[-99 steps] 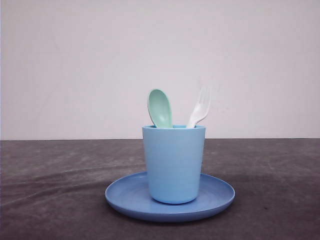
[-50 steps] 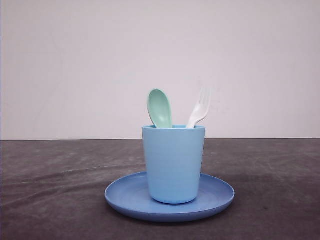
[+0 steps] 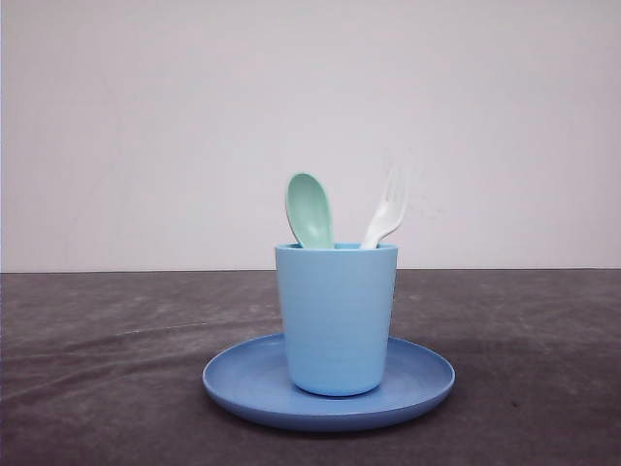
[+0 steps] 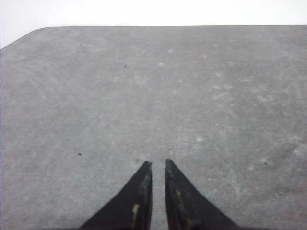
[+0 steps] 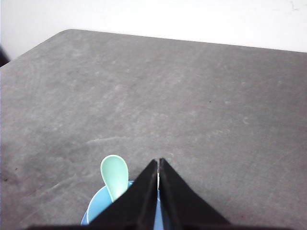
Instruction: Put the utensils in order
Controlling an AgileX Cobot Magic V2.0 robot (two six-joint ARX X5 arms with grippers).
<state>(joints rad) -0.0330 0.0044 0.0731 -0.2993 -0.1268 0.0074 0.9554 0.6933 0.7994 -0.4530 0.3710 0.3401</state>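
The pale mint-green spoon (image 3: 310, 209) and the white fork (image 3: 388, 209) stand handle-down in a light blue cup (image 3: 336, 320), heads above the rim. The cup sits in the middle of a round blue plate (image 3: 243, 383). In the right wrist view my right gripper (image 5: 159, 162) is shut and hovers over the cup (image 5: 96, 213), with the spoon (image 5: 115, 177) just beside its fingers. A thin white sliver shows in the slit between them; the rest of the fork is hidden. My left gripper (image 4: 158, 163) hangs over bare table, fingers nearly together with nothing between them.
The dark grey table (image 3: 107, 369) stretches to either side of the plate, and a plain white wall rises behind it. The table's rounded far corner (image 4: 33, 33) shows in the left wrist view.
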